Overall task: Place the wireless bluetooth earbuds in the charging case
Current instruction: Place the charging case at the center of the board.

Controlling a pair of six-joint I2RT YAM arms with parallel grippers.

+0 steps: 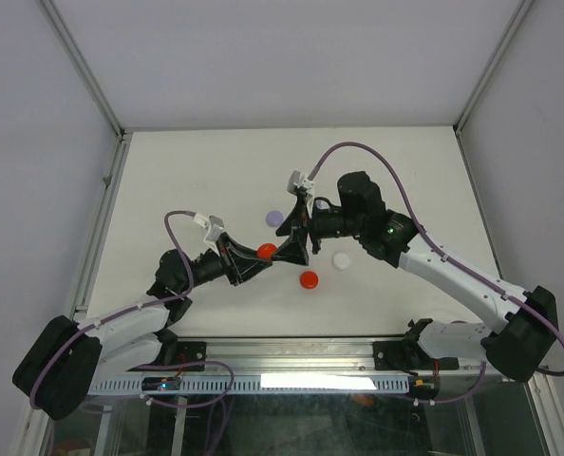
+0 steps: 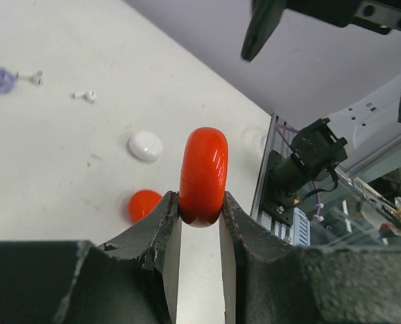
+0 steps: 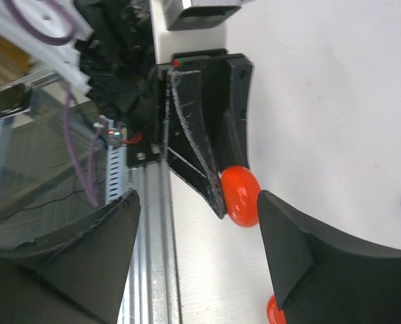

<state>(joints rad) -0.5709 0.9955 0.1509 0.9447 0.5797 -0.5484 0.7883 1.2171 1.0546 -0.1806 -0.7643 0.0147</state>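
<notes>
Left claw (image 2: 200, 206) pinches red disc (image 2: 204, 162) over white table (image 2: 65, 155), grey walls (image 1: 291, 57).

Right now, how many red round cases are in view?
2 red cases: one in the left gripper's jaws, one on the table beside the white case. Arms may hide others.

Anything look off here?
Two white earbuds lie loose on the table. Left gripper pinches the red case on edge, seemingly closed, so nothing could go in yet. Right gripper open beside it.
</notes>
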